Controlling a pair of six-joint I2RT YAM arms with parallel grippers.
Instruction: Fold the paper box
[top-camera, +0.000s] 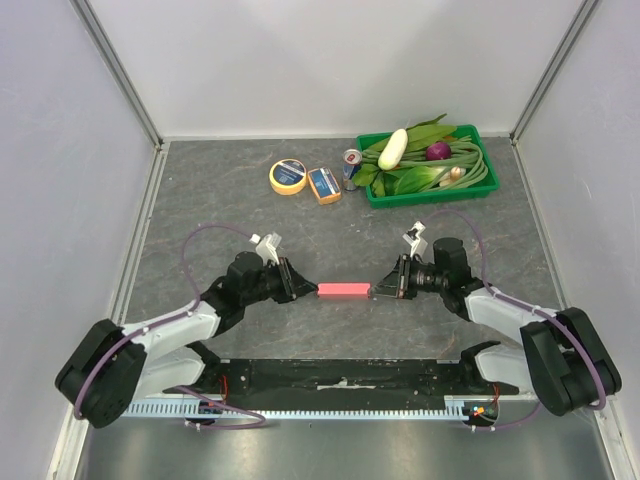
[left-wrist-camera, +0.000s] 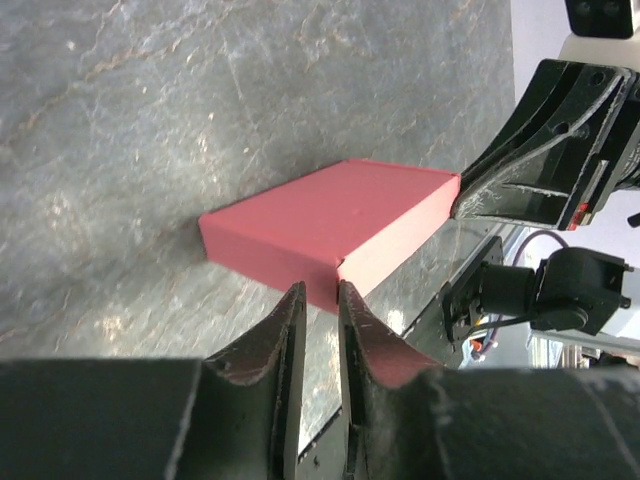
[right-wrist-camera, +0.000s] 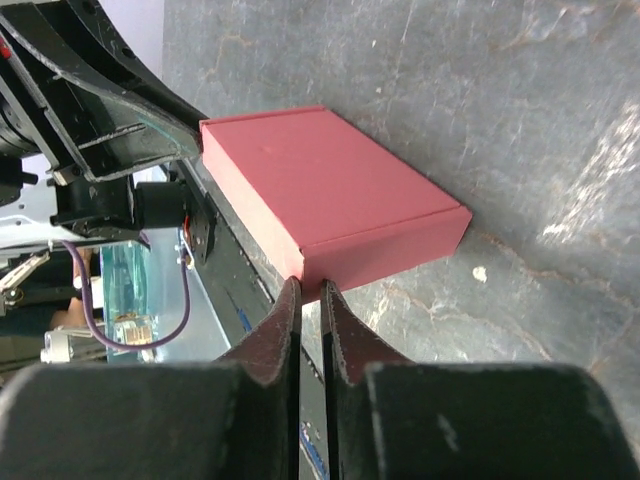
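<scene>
The pink-red paper box (top-camera: 343, 291), a shallow rectangular shape of thin matte card, stands on its long narrow side over the grey, stone-mottled desk (top-camera: 330, 225) directly between the two hands. Its long axis runs from one hand straight to the other, so each hand faces a short end and neither is nearer. The left hand (left-wrist-camera: 317, 293) sits at the box's left end, the right hand (right-wrist-camera: 307, 290) at its right end, and in the overhead view both tips look to be touching the card.

From each wrist the box sits just ahead of the fingertips, with a near corner right at the tips. Both hands have their fingers drawn almost together, leaving only a thin slit. Whether any card edge is nipped in that slit cannot be told.

The box looks already closed up: a flat smooth lid face, crisp straight edges, low side walls, and a fine vertical seam at the corner nearest the left hand. I judge the card light and easily dented. With both hands pressing along the long axis, too much push could bow the lid.
</scene>
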